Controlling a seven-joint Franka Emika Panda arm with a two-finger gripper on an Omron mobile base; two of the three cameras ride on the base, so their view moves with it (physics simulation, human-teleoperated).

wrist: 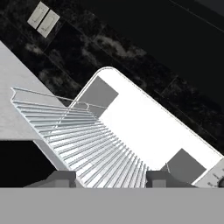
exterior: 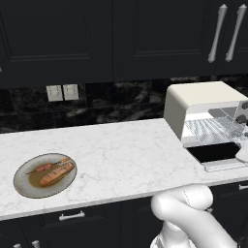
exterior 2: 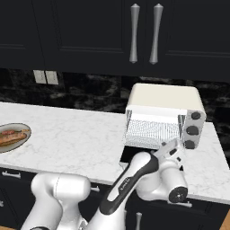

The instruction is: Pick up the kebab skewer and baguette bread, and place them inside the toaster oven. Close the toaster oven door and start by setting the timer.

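The toaster oven (exterior: 203,97) (exterior 2: 164,96) (wrist: 144,127) stands at the counter's right with its wire rack (exterior: 213,128) (wrist: 87,140) exposed. Its dark glass door (exterior: 215,154) lies folded down flat in front, the silver handle (exterior: 225,166) at the near edge. My gripper (wrist: 112,178) hovers just above the lowered door, looking into the cavity. Its fingers stand apart with nothing between them. In the right base view the hand (exterior 2: 173,150) covers most of the door. Far left, the kebab skewer (exterior: 48,167) and the baguette bread (exterior: 57,174) (exterior 2: 11,137) lie side by side on a grey plate (exterior: 22,186).
Three dark knobs (exterior 2: 193,130) run down the oven's right side. Wall outlets (exterior: 63,92) (wrist: 43,18) sit on the black backsplash. Dark cabinets with silver handles (exterior 2: 143,33) hang overhead. White marble counter (exterior: 121,155) stretches between plate and oven.
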